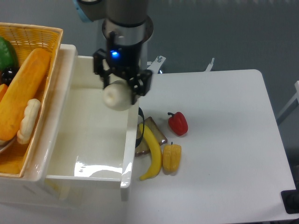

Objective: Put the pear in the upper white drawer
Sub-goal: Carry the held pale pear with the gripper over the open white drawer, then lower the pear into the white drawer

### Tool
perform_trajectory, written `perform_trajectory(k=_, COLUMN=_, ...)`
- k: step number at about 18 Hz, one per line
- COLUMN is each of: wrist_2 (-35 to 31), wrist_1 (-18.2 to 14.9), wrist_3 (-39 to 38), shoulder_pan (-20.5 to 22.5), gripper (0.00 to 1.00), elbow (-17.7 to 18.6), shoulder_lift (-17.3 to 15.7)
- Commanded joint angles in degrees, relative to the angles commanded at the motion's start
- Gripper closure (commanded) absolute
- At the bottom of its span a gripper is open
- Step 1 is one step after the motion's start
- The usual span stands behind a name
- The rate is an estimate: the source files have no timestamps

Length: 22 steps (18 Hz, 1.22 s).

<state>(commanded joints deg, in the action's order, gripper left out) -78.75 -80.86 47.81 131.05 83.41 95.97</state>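
Note:
The pear [117, 95], pale cream and round, hangs in the air over the right side of the upper white drawer [88, 135]. My gripper [118, 89] is shut on the pear from above, its black fingers on either side of the fruit. The drawer is a glossy white bin with tall walls, pulled out at the left of the table, and its inside holds nothing. Its black handle [140, 128] shows at the right wall.
A wicker basket [44, 37] with food sits at the far left beside the drawer. On the table right of the drawer lie a banana [152, 154], a yellow pepper [171, 157], a red pepper [178, 123] and a brown slice [154, 133].

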Motion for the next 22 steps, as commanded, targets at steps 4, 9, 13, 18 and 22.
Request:
perform_trajectory(k=4, wrist_2=-0.2, wrist_1=1.8, wrist_3=0.5, shoulder_pan=-0.5, gripper=0.84, elbow=-0.1, shoulder_lift=3.0)
perform_trajectory(k=9, wrist_2=-0.1, wrist_1=3.4, wrist_3=0.3, shoulder_pan=-1.1, gripper=0.81, elbow=0.1, shoulder_lift=5.2)
perform_trajectory(k=13, wrist_2=-0.1, wrist_1=3.9, wrist_3=0.4, shoulder_pan=-2.2, gripper=0.72, elbow=0.1, shoulder_lift=6.3)
perform_trajectory(k=18, wrist_2=-0.1, wrist_1=4.0, wrist_3=1.1, shoulder_pan=-3.7, gripper=0.50, elbow=0.1, shoulder_lift=7.5)
perform_trajectory(k=22, wrist_2=0.0, wrist_1=4.0, wrist_3=2.9, shoulder_pan=-4.6, gripper=0.44, elbow=0.2, shoulder_lift=7.5)
